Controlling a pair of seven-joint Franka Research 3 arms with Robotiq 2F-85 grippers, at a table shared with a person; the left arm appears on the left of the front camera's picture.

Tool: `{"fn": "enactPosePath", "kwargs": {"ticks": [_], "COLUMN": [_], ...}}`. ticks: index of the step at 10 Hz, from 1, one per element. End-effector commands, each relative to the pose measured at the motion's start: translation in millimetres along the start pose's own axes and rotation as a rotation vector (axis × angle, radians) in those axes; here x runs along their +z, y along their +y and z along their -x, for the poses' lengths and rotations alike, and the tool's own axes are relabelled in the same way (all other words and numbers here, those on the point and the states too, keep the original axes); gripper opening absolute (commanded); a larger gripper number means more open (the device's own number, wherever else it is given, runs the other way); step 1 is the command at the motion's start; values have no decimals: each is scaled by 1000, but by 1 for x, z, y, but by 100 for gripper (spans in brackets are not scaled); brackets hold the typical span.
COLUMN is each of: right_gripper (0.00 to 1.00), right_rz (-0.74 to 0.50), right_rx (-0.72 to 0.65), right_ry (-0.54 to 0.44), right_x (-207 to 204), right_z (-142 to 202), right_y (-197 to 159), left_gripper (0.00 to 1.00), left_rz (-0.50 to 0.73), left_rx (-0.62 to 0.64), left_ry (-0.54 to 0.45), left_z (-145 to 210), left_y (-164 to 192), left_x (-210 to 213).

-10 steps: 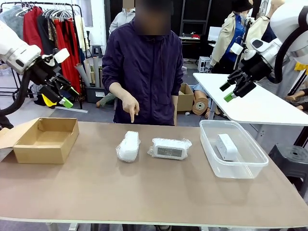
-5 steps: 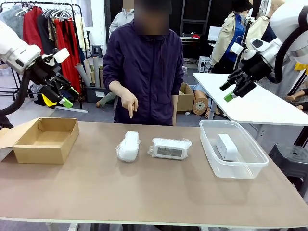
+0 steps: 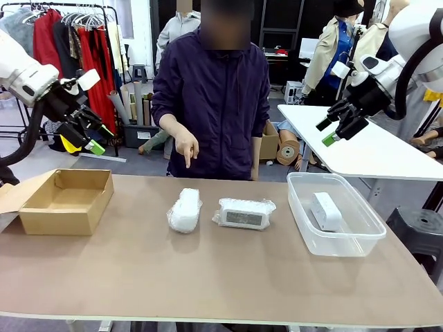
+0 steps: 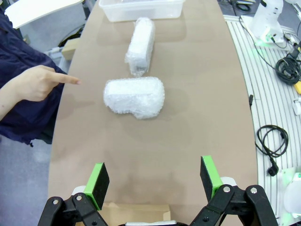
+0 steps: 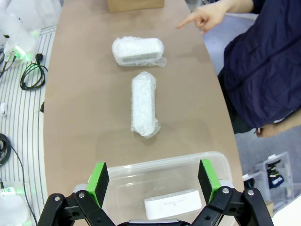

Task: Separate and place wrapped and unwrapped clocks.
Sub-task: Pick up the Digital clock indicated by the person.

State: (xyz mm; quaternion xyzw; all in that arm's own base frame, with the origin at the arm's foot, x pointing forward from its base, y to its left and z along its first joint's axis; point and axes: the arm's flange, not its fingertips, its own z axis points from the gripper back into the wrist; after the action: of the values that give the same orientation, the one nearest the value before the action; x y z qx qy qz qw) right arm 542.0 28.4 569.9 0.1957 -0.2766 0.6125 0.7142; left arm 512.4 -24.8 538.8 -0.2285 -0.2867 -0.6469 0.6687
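The left wrapped clock (image 3: 184, 211) and the right wrapped clock (image 3: 243, 213) lie near each other, not touching, at the centre of the front view on the tabletop (image 3: 208, 283). The bare clock (image 3: 325, 211) rests in the clear bin (image 3: 344, 250) at centre right, and the box (image 3: 66, 220) at centre left stands open with nothing visible inside. The likeliest trouble is the wrap itself: it looks soft and slick, so fingers may close on loose film rather than the body, and a clock could slip or twist free in transit. With so little gap between the two, a finger coming down beside one may shove the other. The person's finger (image 3: 188, 162) points down above the far end of the left wrapped clock, so a reach there risks contact. A wrapped clock dropped into the bin would spoil the sorting. The left hand (image 3: 99, 137), upper left, and the right hand (image 3: 326, 133), upper right, both hang high with fingers spread, holding nothing, well apart from the clocks, so a long descent leaves room for misalignment.
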Motion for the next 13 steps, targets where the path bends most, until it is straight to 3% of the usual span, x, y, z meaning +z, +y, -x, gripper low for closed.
{"fn": "enactPosePath", "kwargs": {"ticks": [1, 8, 10, 13], "right_gripper": [100, 100, 100, 100], "right_rz": [-5, -5, -5, -5], "right_rx": [5, 5, 5, 5], "right_ry": [-3, -3, -3, -3], "right_x": [2, 2, 2, 2], "right_z": [-2, -2, -2, -2], "right_y": [-1, -1, -1, -1], "left_gripper": [100, 100, 100, 100], "left_rz": [4, 0, -54, -261], "left_rx": [-12, 0, 138, 429], "left_ry": [-5, 0, 27, 176], "left_z": [1, 0, -18, -55], "left_y": [-1, 0, -9, -14], "left_x": [2, 0, -14, -44]}}
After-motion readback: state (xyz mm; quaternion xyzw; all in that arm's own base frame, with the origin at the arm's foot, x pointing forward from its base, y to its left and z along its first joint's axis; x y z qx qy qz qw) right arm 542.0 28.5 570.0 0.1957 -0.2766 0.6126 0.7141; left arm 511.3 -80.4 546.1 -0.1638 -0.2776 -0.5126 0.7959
